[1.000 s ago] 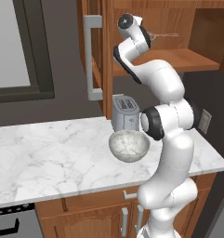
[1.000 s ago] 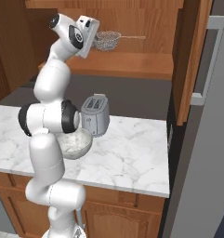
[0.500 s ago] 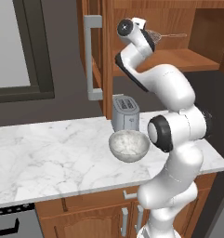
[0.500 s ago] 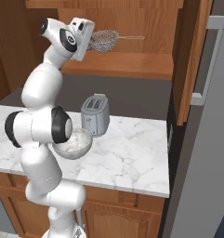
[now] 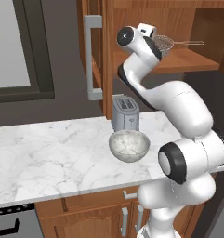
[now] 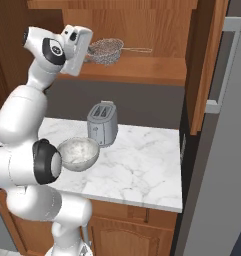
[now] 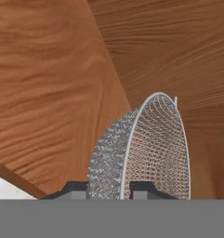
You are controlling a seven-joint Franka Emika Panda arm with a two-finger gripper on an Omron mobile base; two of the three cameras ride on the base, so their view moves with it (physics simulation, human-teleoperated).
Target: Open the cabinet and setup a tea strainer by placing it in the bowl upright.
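pincer [image 7: 108, 188]: clenched on tea strainer [image 6: 106, 51] rim, up inside open cabinet [image 6: 142, 30] | strainer: mesh ahead of fingertips, just above shelf | bowl [image 5: 128, 145]: far below pincer on counter [image 5: 53, 153], before toaster [image 5: 125, 111]

Even, soft rendered light, faint shadows, no glare; all three views sharp.

Hidden and cut-off parts around the open wall cabinet

In the left base view, the near side of the round silver wire-mesh tea strainer [image 5: 165, 42] is covered by the white hand, so the grip cannot be made out there. The right reddish-brown wooden cabinet door [image 6: 208, 65] is cut off at the top edge.
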